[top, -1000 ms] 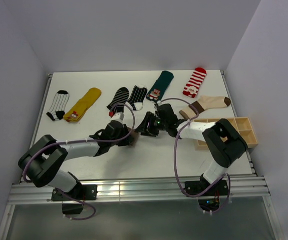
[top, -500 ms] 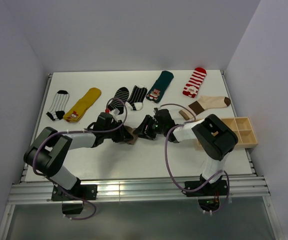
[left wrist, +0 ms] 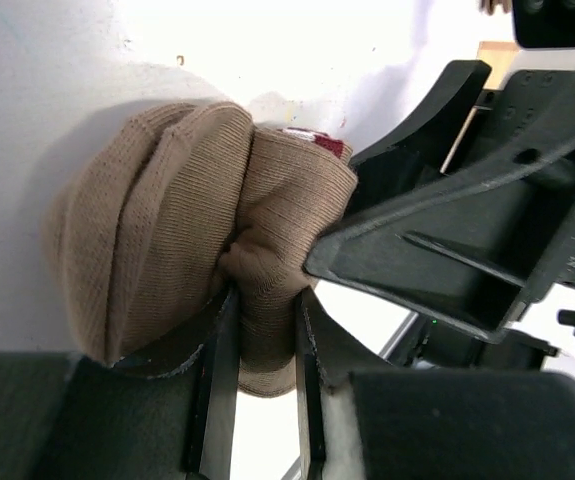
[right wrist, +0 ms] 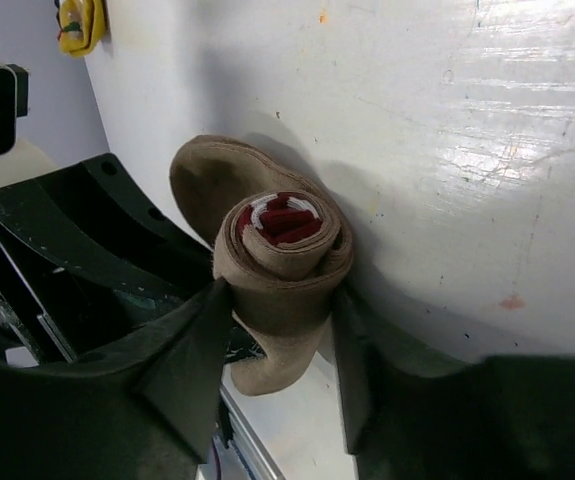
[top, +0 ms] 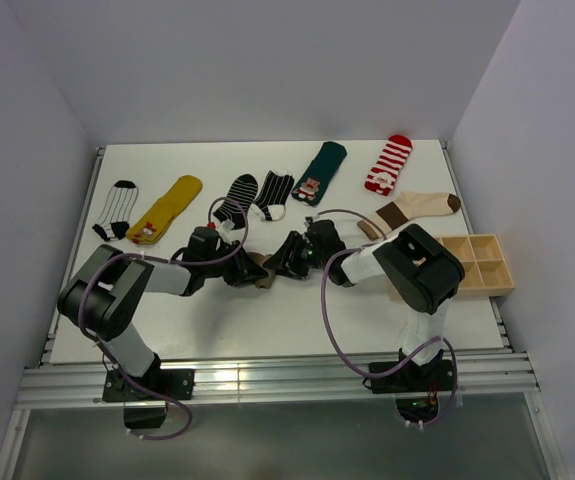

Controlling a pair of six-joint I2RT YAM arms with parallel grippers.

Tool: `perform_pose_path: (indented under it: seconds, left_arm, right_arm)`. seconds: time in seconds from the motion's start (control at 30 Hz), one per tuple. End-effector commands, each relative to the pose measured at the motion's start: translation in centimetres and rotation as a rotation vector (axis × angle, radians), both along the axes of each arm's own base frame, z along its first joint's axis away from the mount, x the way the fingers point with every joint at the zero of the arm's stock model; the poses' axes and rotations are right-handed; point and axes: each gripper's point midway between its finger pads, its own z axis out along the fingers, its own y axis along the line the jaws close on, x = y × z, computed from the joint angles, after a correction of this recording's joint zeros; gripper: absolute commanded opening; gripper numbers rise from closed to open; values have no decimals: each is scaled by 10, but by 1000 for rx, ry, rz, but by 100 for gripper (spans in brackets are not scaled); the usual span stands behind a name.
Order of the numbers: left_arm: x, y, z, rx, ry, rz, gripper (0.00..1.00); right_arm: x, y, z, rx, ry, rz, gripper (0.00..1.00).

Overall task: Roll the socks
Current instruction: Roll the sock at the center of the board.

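Arms from both sides meet low over the middle of the white table [top: 297, 310]. The left arm folds up from its base at the near left edge, and its forearm runs rightward close to the surface. The right arm rises from the near right, bends at a raised elbow beside the wooden tray [top: 477, 262], and stretches leftward, so the two wrists face each other nose to nose.

Between them lies the brown sock [top: 259, 270], rolled into a short thick bundle resting on the table. The left gripper [left wrist: 262, 300] has its fingers drawn narrow, pinching a fold of the sock's loose end, with the ribbed bulk of the roll bulging out to one side. The right gripper [right wrist: 279, 295] stands at a middling width, one finger pressed against each side of the roll. Its wrist view looks at the end of the roll [right wrist: 282, 250], where a red and white striped cuff spirals at the centre.

The other socks lie flat in a row along the far side, well apart from the grippers: a black-and-white striped sock [top: 115, 210] at the left, a yellow sock [top: 167, 208], two dark striped ones, a teal sock [top: 319, 170], a red-and-white sock [top: 389, 163], and a cream sock [top: 417, 208] with brown bands at the right, just beyond the tray.
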Motion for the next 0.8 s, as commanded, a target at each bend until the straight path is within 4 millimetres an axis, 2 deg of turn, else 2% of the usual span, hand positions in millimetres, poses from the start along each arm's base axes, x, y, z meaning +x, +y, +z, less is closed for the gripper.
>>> perform_pose_path:
  seconds: [0.0,0.07,0.13,0.17,0.2,0.3,0.33,0.37,0.4,0.43,0.5,0.53,0.57,0.6,0.63,0.67,0.7,0.77]
  left_arm:
    - [-39,13,-44,61,170,-2,9]
    - [-44,15,-48,58,185,3,10]
    - [-43,18,-49,72,182,21,13]
    - [-43,20,-50,82,176,23,14]
    - [-43,22,-51,95,174,28,18]
    - [-36,28,-47,141,139,56,29]
    - [-30,31,-41,158,104,78,37]
    - [-30,35,-40,184,102,82,41]
    - [-27,37,-37,198,86,91,48]
    - [-23,39,-27,204,53,106,50]
    - [-19,48,-24,272,24,139,54]
    - [-9,51,-11,296,-36,173,55]
    - [-10,57,-11,336,-40,189,55]
    - [-12,54,-5,356,-72,187,56]
    - [-9,52,9,359,-126,195,57]
    - [-4,60,13,414,-166,240,57]
    - [-8,51,20,427,-215,221,56]
    - [-3,43,44,446,-329,242,56]
  right_arm:
    - [-4,8,-9,-29,1,47,47]
    - [-4,8,-7,-40,-15,65,40]
    - [-7,3,-12,-86,1,76,27]
    - [-3,3,-7,-108,-29,81,22]
    - [-6,-2,-12,-145,-7,86,14]
    - [-6,-10,-13,-228,0,100,4]
    - [-6,-12,-12,-246,2,105,2]
    - [-1,-11,-8,-261,-12,109,1]
    - [-5,-17,-13,-300,20,113,0]
    - [-5,-18,-13,-315,27,117,0]
    - [-6,-20,-13,-361,50,132,0]
    - [-2,-20,-11,-380,43,132,0]
    - [-6,-24,-15,-406,75,133,0]
    - [-6,-25,-15,-420,83,133,0]
    - [-2,-24,-13,-432,81,127,0]
    - [-6,-29,-16,-463,110,129,0]
    - [-6,-30,-16,-478,114,128,0]
    - [-4,-28,-14,-501,114,129,0]
